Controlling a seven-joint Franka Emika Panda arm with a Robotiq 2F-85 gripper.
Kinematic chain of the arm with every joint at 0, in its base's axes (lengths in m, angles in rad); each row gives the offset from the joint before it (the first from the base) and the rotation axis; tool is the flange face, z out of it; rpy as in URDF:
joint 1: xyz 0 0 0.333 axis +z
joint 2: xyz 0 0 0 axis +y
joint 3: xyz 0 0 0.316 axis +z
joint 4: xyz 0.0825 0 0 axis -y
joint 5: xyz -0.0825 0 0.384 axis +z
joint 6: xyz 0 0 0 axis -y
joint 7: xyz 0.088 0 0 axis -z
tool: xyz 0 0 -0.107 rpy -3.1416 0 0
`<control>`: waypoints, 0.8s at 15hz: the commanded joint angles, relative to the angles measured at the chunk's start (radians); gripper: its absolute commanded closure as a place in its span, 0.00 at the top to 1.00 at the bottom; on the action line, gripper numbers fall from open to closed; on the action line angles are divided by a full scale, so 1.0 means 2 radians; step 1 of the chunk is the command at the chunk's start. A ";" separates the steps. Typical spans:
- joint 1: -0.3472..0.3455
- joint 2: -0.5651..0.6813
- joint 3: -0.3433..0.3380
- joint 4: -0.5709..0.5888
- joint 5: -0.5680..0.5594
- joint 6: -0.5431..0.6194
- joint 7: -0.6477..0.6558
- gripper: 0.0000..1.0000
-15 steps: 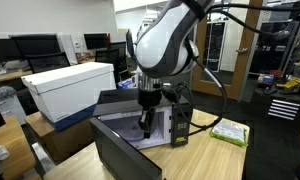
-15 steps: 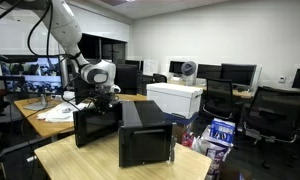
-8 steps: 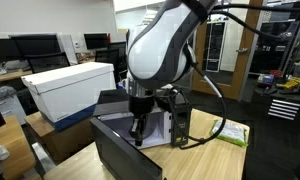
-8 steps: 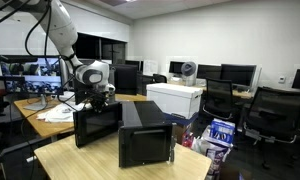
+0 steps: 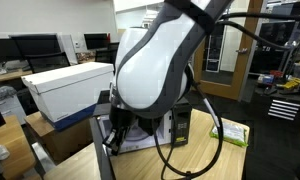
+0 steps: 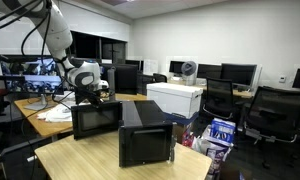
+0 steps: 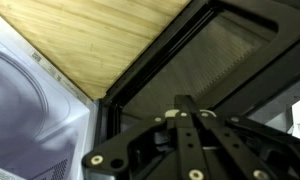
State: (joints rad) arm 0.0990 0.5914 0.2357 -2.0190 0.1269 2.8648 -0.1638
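With claw [image 7: 187, 115] closed on nothing just by top edge of black door [image 6: 97, 120], upright above worktop [image 7: 100, 40], risks sliding off the rim or knocking door askew if pushed off-centre.

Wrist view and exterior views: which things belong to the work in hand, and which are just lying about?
In hand:
gripper, shut, at the black mesh-window door
black appliance body beside it

Lying about:
white box
green packet
office chairs
monitors
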 commanded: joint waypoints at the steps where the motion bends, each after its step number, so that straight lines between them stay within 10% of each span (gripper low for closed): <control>1: 0.021 -0.003 -0.031 -0.008 -0.019 0.007 0.043 0.00; 12: 0.187 0.046 -0.333 -0.011 -0.131 0.063 0.252 0.00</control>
State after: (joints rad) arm 0.3963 0.6477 -0.3100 -2.0351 -0.0992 2.9697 0.2199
